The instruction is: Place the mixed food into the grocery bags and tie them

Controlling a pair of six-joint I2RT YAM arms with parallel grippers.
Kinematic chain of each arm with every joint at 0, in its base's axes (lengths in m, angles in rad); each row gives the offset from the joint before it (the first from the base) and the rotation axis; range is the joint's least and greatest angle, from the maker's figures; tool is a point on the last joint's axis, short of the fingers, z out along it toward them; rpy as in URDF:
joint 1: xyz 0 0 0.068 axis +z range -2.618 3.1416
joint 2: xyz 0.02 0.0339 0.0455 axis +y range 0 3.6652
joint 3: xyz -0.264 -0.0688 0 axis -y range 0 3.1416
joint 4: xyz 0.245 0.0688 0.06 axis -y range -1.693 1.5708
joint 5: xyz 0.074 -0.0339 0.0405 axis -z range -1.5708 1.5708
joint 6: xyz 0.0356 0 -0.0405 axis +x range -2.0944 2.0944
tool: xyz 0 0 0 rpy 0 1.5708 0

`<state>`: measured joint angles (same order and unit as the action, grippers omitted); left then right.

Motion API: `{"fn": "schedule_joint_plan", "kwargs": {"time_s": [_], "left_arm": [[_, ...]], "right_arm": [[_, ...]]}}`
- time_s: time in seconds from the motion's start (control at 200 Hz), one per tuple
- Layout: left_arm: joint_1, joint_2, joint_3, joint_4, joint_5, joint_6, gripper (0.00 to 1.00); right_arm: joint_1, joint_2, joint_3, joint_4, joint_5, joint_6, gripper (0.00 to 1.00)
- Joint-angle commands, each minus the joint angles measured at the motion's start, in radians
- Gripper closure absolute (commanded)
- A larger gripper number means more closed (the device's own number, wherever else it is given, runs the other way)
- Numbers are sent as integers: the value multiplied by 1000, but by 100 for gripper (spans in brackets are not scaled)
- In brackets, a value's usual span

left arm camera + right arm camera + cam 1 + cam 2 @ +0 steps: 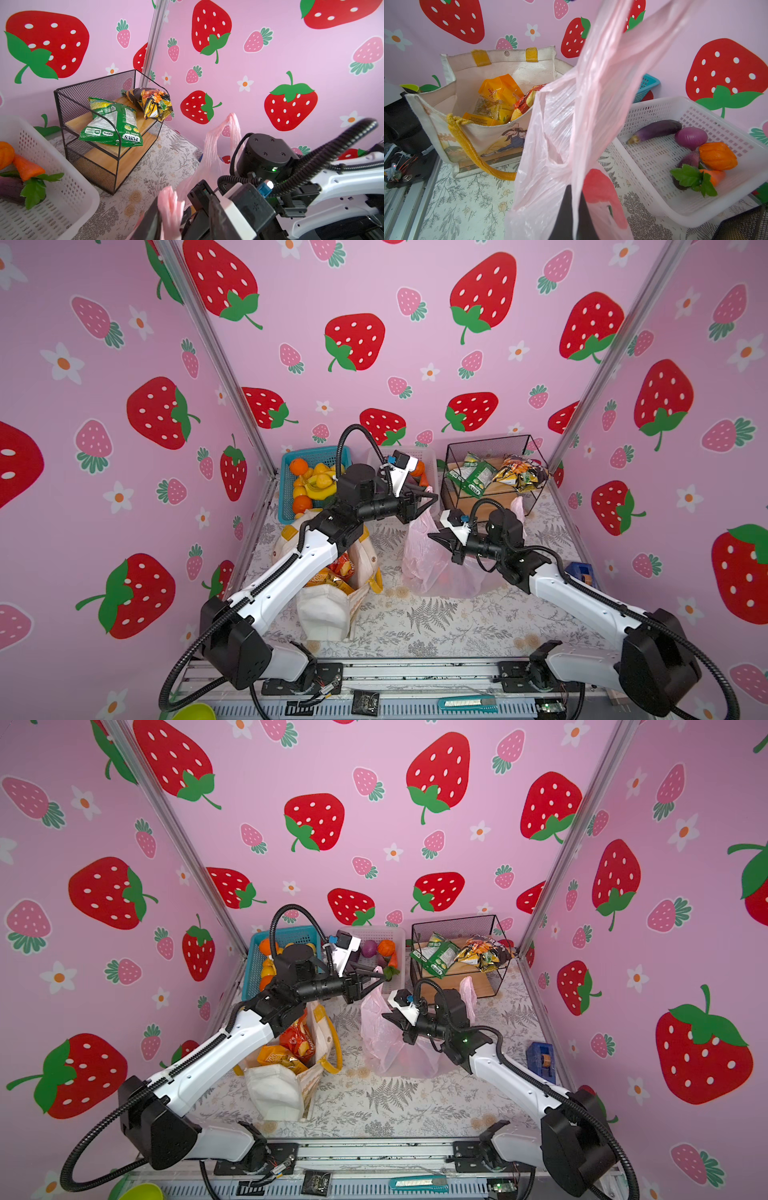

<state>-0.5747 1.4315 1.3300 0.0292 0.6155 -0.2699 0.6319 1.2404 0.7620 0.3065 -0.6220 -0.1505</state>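
Mid-frame in both top views the pink bag (424, 568) stands between tote (324, 614) and vegetable basket (660, 101); the right gripper (431, 536) is clamped shut on its film, likely steadying it, while the left gripper (434, 497) meets a handle (170, 203), jaw gap unclear.

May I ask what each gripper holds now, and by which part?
The right gripper is shut on the pink bag, pinching its thin upper wall. The left gripper is open; one handle lies loose between its jaws, unheld.
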Motion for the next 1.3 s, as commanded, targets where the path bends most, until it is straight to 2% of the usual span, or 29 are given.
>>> {"fn": "schedule_joint_plan", "kwargs": {"time_s": [0.0, 0.03, 0.09, 0.135, 0.17, 0.23, 0.3, 0.55, 0.775, 0.835, 0.98, 1.056, 1.161, 1.296], "left_arm": [[-11, 24, 66, -31, 23, 35, 80], [-12, 24, 67, -29, 19, 28, 87], [-15, 15, 58, -16, 2, 3, 100], [-21, 1, 42, 3, -13, -23, 100], [-29, -12, 25, 22, -25, -37, 100], [-44, -34, -3, 43, -50, -57, 100], [-61, -59, -30, 56, -93, -86, 100], [-122, -121, -101, 93, -246, -197, 100], [-152, -135, -132, 140, -276, -261, 100], [-155, -137, -134, 144, -277, -271, 100], [-154, -149, -144, 151, -286, -286, 100], [-154, -156, -147, 152, -290, -291, 100], [-153, -168, -149, 146, -302, -283, 100], [-152, -167, -144, 130, -303, -266, 100]], "right_arm": [[-4, -16, -9, 6, -4, 2, 100], [-4, -23, -10, 5, 18, 10, 98], [5, -43, -13, 0, 115, 37, 78], [27, -64, -18, 0, 184, 41, 56], [54, -83, -29, 12, 249, 46, 44], [100, -117, -49, 50, 335, 63, 31], [146, -145, -71, 115, 421, 109, 25], [319, -141, -70, 278, 718, 181, 18], [428, -39, -21, 390, 1007, 227, 14], [445, -14, -14, 417, 1087, 261, 18], [450, 65, -17, 414, 1259, 366, 35], [450, 108, -45, 416, 1296, 397, 40], [441, 139, -93, 420, 1269, 419, 44], [415, 107, -116, 427, 1100, 341, 43]]}}
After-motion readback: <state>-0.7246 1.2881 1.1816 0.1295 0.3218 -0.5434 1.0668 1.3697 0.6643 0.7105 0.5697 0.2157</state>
